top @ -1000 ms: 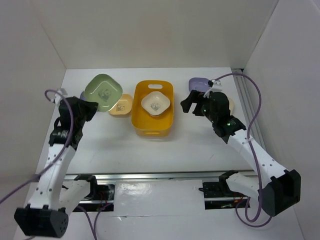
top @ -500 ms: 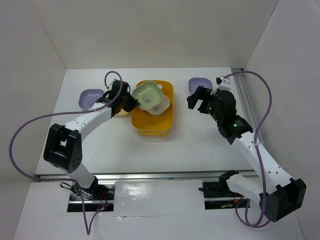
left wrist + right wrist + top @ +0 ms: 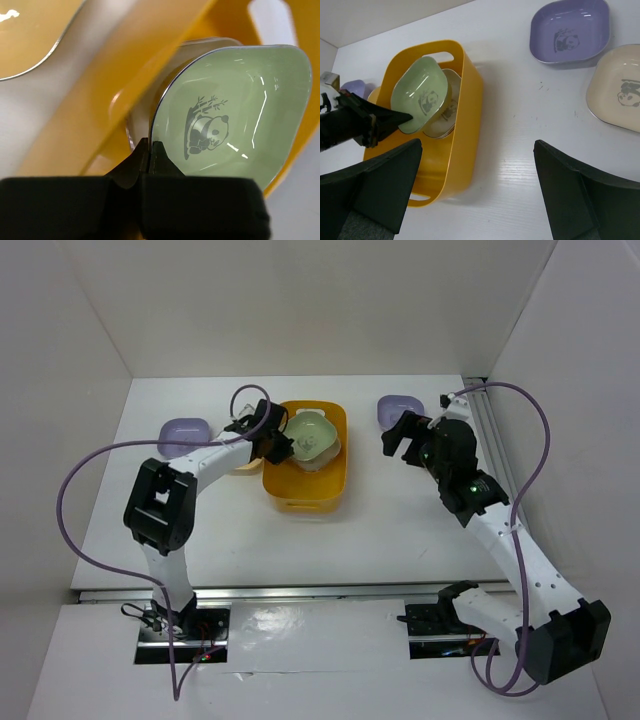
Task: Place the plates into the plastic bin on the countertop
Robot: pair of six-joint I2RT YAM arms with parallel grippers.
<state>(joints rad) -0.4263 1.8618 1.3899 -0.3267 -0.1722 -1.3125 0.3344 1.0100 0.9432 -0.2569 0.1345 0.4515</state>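
Sitting on the white surface (image 3: pixel 400 530), the yellow-orange plastic bin (image 3: pixel 300 490) holds a cream plate (image 3: pixel 451 107). A green panda plate (image 3: pixel 235 110) hangs tilted over it, its near rim pinched by the left pincer (image 3: pixel 149 150) just inside the bin's left wall. Well to the right, the right pincer (image 3: pixel 477 200) hovers spread wide and empty, near a lavender plate (image 3: pixel 570 30) and a second cream plate (image 3: pixel 620 95).

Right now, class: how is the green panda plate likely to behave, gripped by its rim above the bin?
Probably stiff: the green plate shows no bend though the left jaws pinch only one rim edge. Its glossy, highlight-streaked surface looks slippery. Tilted above the plastic bin, it might pivot or slip.
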